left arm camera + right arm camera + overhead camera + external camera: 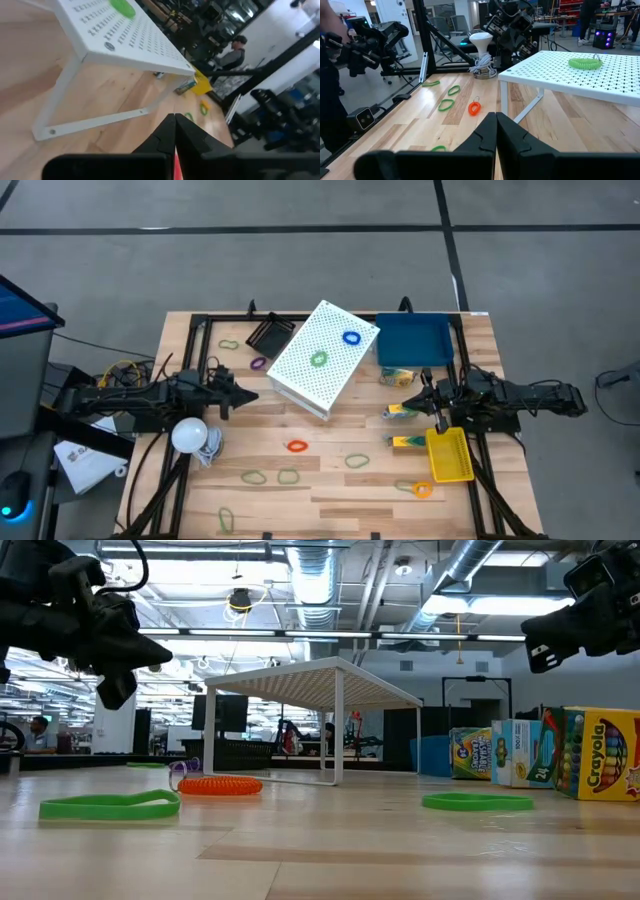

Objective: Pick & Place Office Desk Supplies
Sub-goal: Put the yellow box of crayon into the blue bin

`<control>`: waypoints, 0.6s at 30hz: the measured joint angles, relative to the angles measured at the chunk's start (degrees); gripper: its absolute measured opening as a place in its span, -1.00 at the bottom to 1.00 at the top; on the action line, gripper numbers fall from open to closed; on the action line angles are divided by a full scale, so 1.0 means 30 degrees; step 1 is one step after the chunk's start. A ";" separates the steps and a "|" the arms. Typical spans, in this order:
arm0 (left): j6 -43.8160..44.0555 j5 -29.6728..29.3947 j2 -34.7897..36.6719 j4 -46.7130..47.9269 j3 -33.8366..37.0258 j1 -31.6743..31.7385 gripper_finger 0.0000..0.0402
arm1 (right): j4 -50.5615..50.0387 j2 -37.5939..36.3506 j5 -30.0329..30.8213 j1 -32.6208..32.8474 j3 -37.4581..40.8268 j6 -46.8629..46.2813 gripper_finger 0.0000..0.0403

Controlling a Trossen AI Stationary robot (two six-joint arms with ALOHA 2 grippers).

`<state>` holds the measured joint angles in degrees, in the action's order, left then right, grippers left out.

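While both closed, left gripper (250, 395) & right gripper (405, 402) hover.

Pale wood plank bench (330, 480) with a black frame along its edges. White perforated riser shelf (322, 360) stands on thin legs at the middle far part of the bench, skewed to the bench edges. White round bulb-like object (189, 434) with a coiled white cord sits near the left edge, seen also in the right wrist view (481, 42). Papers (85, 460) lie off the bench to the left. Grey floor (250, 260) with dark lines beyond. Room behind: exposed ceiling ducts (330, 560), a person (234, 52) standing far off, blurred.
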<state>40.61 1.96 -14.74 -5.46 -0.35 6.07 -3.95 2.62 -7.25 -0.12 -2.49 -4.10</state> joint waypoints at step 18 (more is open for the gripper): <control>0.2723 -0.0613 -0.0528 -0.1973 0.0005 0.0000 -1.00 | -0.0004 -0.0004 0.1852 -0.0158 0.0028 0.0880 -1.00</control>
<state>48.77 0.12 -16.33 -11.38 -0.34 6.07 -3.96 2.61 -1.69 -0.59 -2.41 -1.46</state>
